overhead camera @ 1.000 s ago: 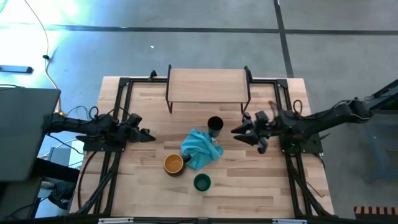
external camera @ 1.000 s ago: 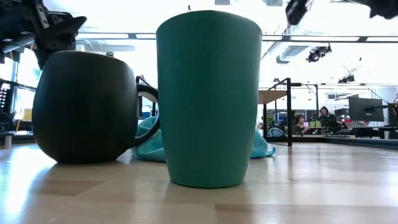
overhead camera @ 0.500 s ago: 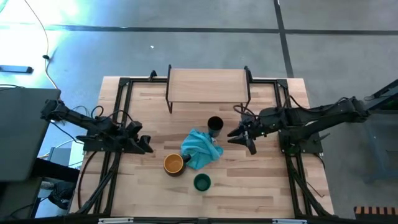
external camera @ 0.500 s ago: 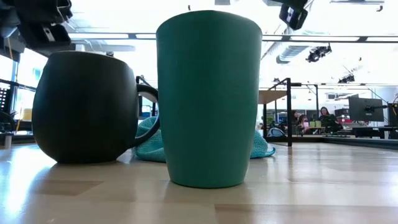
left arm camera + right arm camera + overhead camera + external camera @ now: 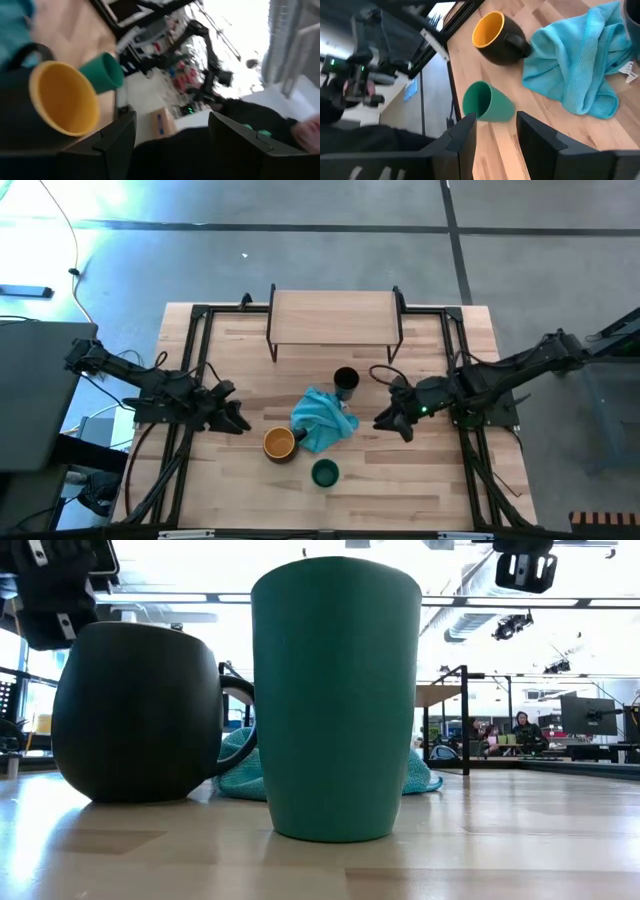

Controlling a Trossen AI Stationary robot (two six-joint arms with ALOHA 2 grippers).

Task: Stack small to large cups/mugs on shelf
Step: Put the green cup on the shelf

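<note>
Both of my grippers are hanging over the table with their fingers spread and nothing between them. Right gripper is hovering just off the teal cloth, on the side away from my left arm, and its fingers are framing the green cup in the wrist view without touching it. Left gripper is floating near the dark mug; its fingers are looking toward the mug's yellow-orange inside.

Moving outward, the mug is sitting upright, touching the cloth's edge, with its handle toward the cloth. The green cup is standing upright near the mug, closest to the table's front edge and apart from the cloth. On the cloth's far side, the black cup is standing upright against the crumpled fabric, between the cloth and the shelf. That shelf is standing at the back of the wooden table, its board bare, well apart from both of my grippers.
</note>
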